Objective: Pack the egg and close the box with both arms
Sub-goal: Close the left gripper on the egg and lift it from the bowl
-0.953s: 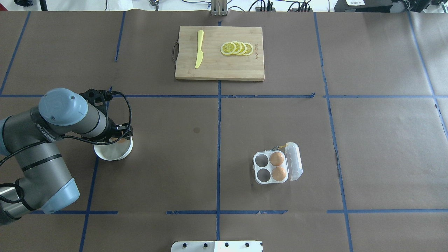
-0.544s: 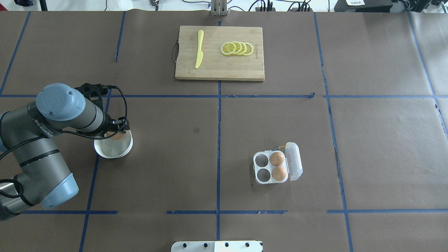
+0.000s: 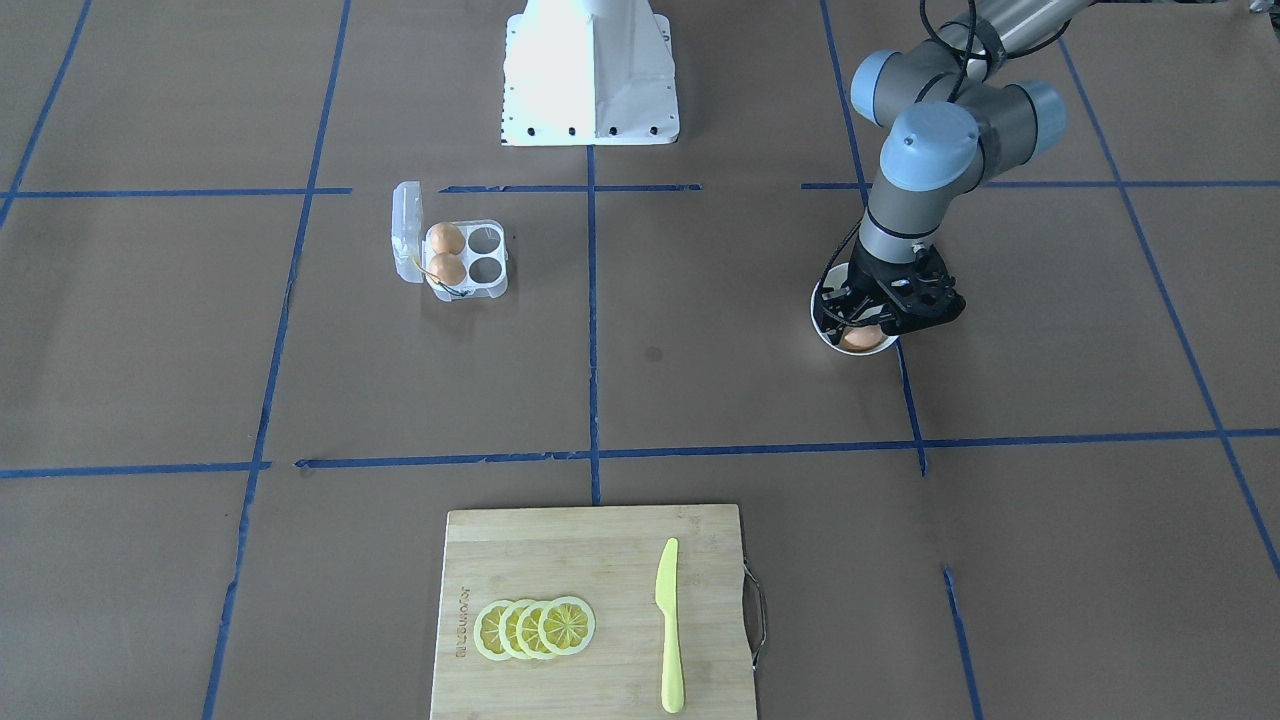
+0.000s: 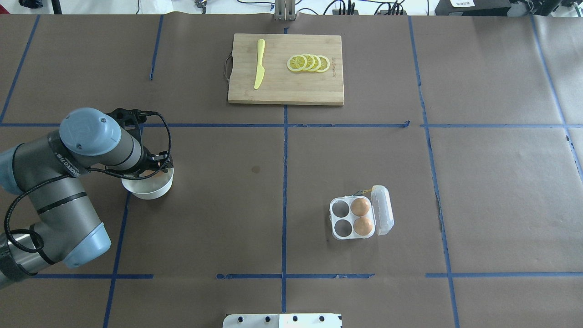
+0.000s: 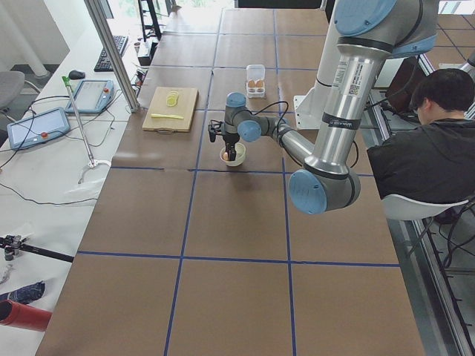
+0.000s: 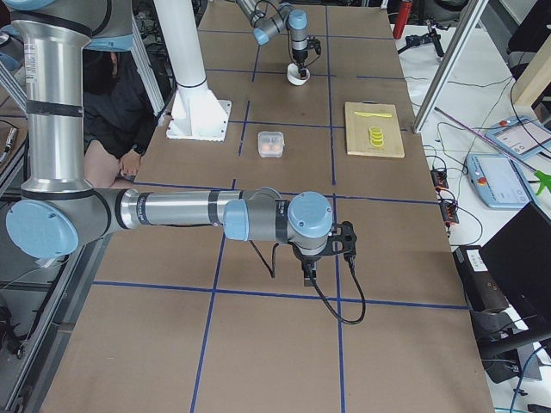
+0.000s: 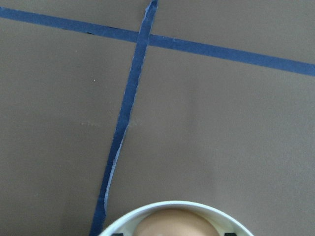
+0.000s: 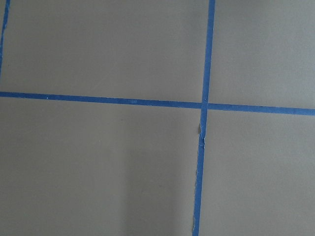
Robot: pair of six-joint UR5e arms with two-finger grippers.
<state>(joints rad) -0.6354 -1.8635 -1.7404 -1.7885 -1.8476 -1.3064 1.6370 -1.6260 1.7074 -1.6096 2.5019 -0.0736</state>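
The clear egg box [image 4: 340, 218] lies open at centre right, its lid [image 4: 382, 209] folded out to the right. Two orange-brown eggs [image 4: 360, 207] fill its right cells; the two left cells are empty. A third egg [image 3: 862, 341] lies in a white bowl [image 4: 145, 187] at the left. My left gripper [image 3: 868, 326] reaches down into the bowl. In the left wrist view the egg [image 7: 172, 224] sits between two black fingertips [image 7: 117, 234] with gaps on both sides, so the gripper is open. My right gripper [image 6: 308, 277] shows only in the exterior right view; I cannot tell its state.
A wooden cutting board [image 4: 286, 86] with a yellow knife [image 4: 259, 64] and lemon slices [image 4: 309, 63] lies at the far centre. The white pedestal base [image 3: 590, 70] stands at the robot's side. A seated person [image 5: 434, 141] is beside the table.
My left arm shifted a little away from the robot, its gripper still down in the bowl. The box and its eggs have not moved.
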